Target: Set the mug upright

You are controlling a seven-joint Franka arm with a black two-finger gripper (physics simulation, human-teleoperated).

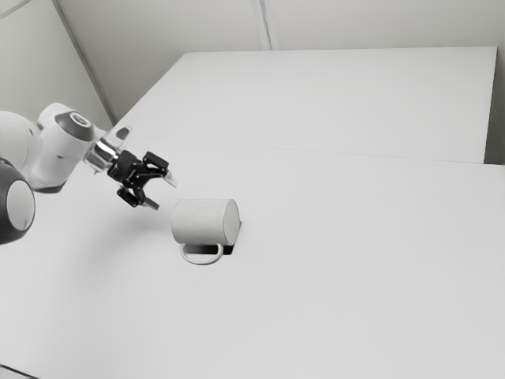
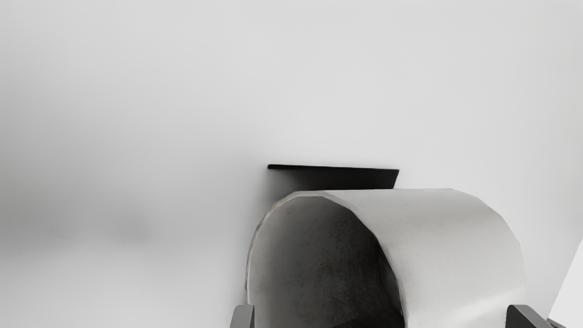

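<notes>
- Gripper (image 1: pixel 163 193): jaws spread apart with nothing between them; it hangs by the mug, with a gap showing in the exterior view. No grasp is in place.
- Mug (image 1: pixel 199 222): lying on its side on the table, just beyond the fingertips. Its open mouth (image 2: pixel 325 259) faces toward the gripper, its closed end away toward the exterior view's right.
- Handle (image 1: pixel 202 262): out from the mug's side, toward the exterior camera.
- Dark patch (image 2: pixel 337 177): right beside the mug; shadow or something flat, I cannot tell.
- How far along: the upright pose is not there. The open gripper is near enough, I judge, to go for a hold.
- Left to do, as I judge it: grip the mug, turn its mouth upward, seat the base on the table and let go.
- Table (image 1: pixel 331 292): stretches on past the mug, with the wall (image 1: pixel 205 24) behind.
</notes>
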